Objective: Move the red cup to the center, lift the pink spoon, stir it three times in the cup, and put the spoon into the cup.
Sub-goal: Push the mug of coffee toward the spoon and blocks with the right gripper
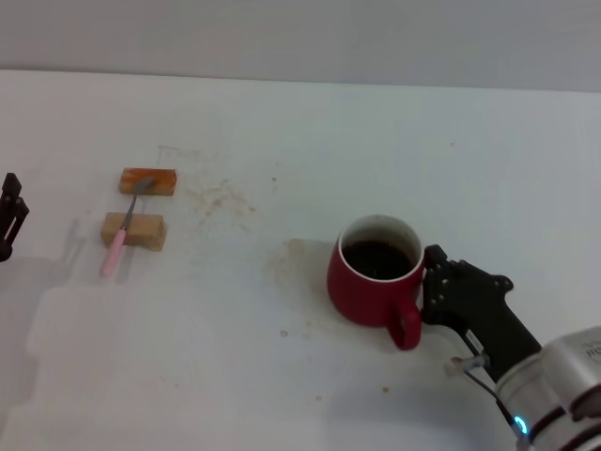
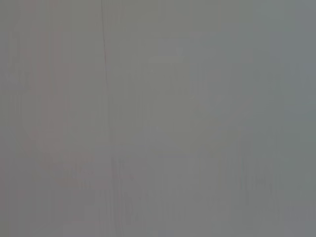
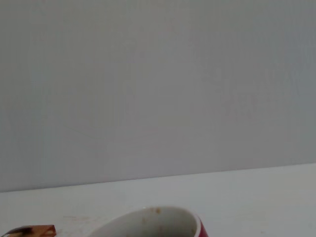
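Head view: the cup, dark red with a white inner wall and dark liquid inside, stands upright on the white table, right of the middle and toward the near side, its loop handle turned to the near right. The right gripper reaches in from the near right corner, its black fingers pressed against the cup's right side just above the handle; they do not clamp the rim. Well apart, on the far left, the spoon lies across two blocks: its grey bowl end on the orange block, its pink handle over the tan block, the tip reaching down to the table. The left gripper sits at the left edge, only partly in view, near nothing.

Left wrist view: only a plain grey surface.

Right wrist view: the cup's white rim shows close up, the orange block beyond it, the wall behind.
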Action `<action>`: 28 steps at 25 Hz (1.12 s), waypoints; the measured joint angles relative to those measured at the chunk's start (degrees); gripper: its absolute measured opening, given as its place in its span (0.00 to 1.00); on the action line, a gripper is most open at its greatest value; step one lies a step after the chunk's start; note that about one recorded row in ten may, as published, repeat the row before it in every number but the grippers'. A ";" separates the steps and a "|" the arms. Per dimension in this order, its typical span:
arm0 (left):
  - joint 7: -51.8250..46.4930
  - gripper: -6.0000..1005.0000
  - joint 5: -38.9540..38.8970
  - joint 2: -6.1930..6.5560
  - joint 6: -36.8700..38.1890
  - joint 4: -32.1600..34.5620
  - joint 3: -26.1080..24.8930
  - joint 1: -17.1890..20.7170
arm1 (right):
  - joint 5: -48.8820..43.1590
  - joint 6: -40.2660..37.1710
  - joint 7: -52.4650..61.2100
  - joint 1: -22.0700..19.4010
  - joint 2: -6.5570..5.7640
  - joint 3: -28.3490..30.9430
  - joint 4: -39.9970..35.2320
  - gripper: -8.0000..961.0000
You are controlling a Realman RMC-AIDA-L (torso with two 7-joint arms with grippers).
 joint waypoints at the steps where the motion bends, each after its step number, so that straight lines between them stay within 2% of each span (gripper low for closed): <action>1: 0.00 0.80 0.00 0.00 0.00 0.00 0.00 0.00 | -0.25 0.55 0.01 0.35 0.00 0.36 -0.05 0.01; 8: 0.00 0.80 0.00 0.00 0.00 0.00 -0.05 0.00 | -6.68 3.76 0.05 -0.09 0.00 5.68 -1.02 0.01; 18: 0.00 0.80 0.00 0.00 0.00 0.33 0.15 0.00 | -9.06 0.00 0.00 -5.24 0.02 5.77 -0.43 0.01; 28: 0.00 0.80 0.00 -0.07 0.00 0.53 0.18 -0.25 | -9.79 0.78 0.07 -3.84 0.00 5.92 0.04 0.01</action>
